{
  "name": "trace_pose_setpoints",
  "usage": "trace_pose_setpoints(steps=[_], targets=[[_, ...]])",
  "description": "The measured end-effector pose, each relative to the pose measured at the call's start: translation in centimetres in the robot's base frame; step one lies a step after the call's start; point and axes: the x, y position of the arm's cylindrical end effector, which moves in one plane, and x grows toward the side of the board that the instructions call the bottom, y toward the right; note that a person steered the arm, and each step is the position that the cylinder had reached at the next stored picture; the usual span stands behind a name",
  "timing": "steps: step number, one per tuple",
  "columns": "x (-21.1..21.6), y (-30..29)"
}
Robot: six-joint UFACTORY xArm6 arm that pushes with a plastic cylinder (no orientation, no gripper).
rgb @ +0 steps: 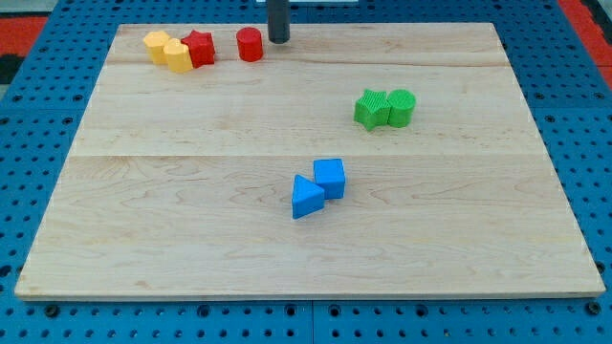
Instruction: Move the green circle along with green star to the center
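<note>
The green circle (402, 108) and the green star (371, 109) stand touching each other in the right half of the wooden board, the star on the left. My tip (278, 40) rests at the board's top edge, near the middle. It is far up and to the left of both green blocks and just right of the red circle (250, 45).
A red star (199, 47) and two yellow blocks (167, 50) cluster at the top left. A blue cube (329, 178) and a blue triangle (306, 197) touch each other below the board's middle. A blue pegboard (574, 115) surrounds the wooden board (191, 191).
</note>
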Motion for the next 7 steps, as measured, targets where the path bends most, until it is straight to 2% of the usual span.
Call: trace_pose_setpoints(steps=[3,4,5,7], targets=[[1.7,-9.4],[1.7,-2.9],[1.8,6.8],[5.7,18.1]])
